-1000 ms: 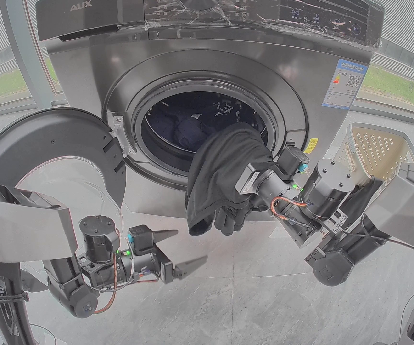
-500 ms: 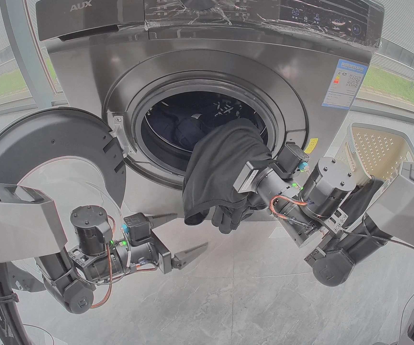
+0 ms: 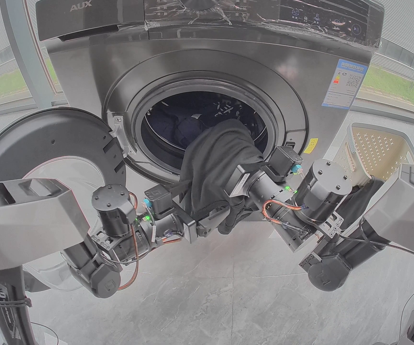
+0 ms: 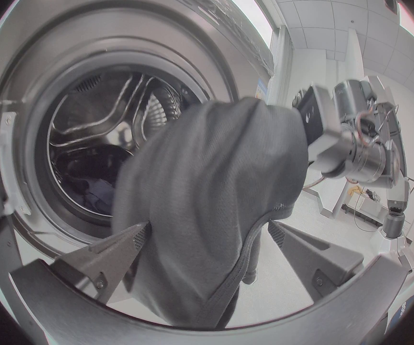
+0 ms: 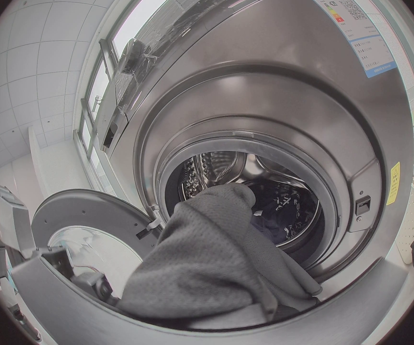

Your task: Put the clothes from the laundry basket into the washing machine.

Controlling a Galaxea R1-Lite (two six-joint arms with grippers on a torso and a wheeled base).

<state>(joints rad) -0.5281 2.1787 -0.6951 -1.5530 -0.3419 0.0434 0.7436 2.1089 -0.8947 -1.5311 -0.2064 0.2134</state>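
A black garment (image 3: pixel 212 154) is bunched over my right gripper (image 3: pixel 226 178), which is shut on it with its fingers buried in the cloth. The top of the garment sits at the lower right rim of the washing machine's drum opening (image 3: pixel 142 120), and the rest hangs down outside. My left gripper (image 3: pixel 200 207) stands open around that hanging part, one finger on each side, as the left wrist view shows with the gripper (image 4: pixel 207 245) and garment (image 4: pixel 207 192). Dark clothes (image 3: pixel 188 128) lie inside the drum. The right wrist view shows the garment (image 5: pixel 207 259) in front of the drum.
The round machine door (image 3: pixel 49 140) stands swung open on the left, close to my left arm. A beige laundry basket (image 3: pixel 379 149) sits on the floor to the right of the machine, behind my right arm. Grey tiled floor (image 3: pixel 235 293) lies below.
My left arm has risen and swung right, bringing its open fingers around the garment's hanging end. My right gripper has shifted the garment slightly left and up toward the drum.
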